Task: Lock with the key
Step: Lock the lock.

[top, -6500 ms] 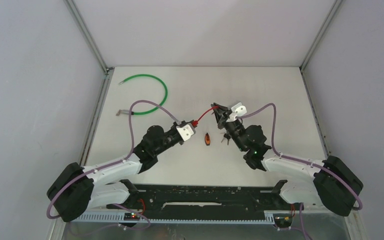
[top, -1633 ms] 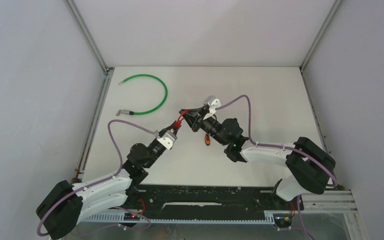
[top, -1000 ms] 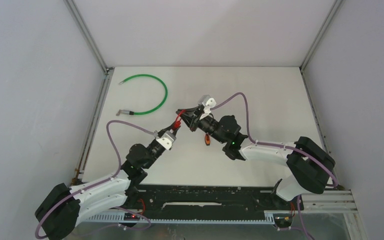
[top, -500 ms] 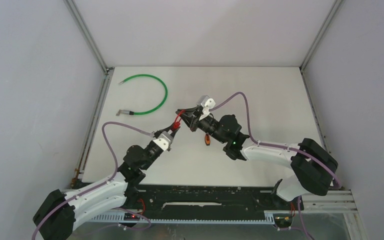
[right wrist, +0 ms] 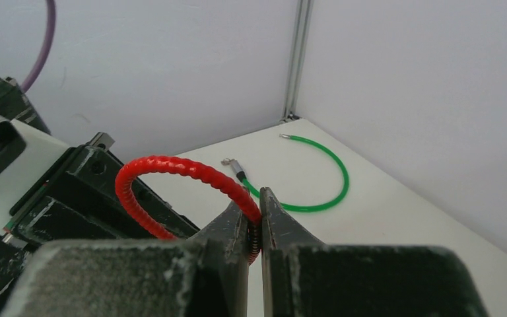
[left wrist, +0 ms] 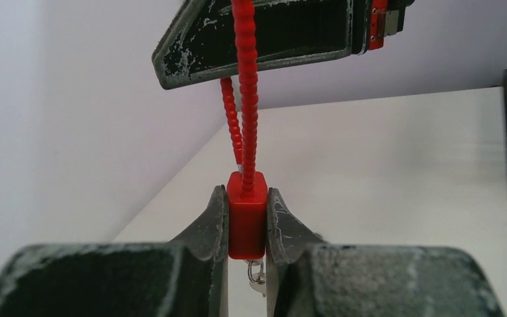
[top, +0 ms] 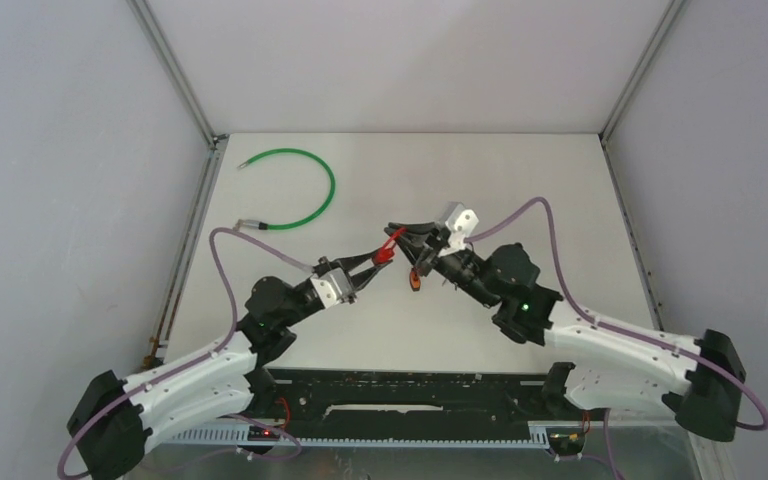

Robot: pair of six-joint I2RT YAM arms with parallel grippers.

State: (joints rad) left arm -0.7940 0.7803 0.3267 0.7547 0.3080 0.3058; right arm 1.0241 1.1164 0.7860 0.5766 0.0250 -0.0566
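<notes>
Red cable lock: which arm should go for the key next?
Right, probably. The left jaws are clamped on the lock body, steadying it; the right jaws only pinch the red cable loop and could let go.

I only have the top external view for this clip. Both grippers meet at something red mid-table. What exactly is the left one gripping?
Observer: The left wrist view shows the left gripper shut on the red lock body, clamping it from both sides.
Operator: And the right one?
Observer: The right gripper pinches the red ribbed cable near one end of its loop, with the jaws closed on it.
Operator: Is a key in the lock?
Observer: Below the body hang small metal pieces. They are too small to tell whether they are a key.
</notes>
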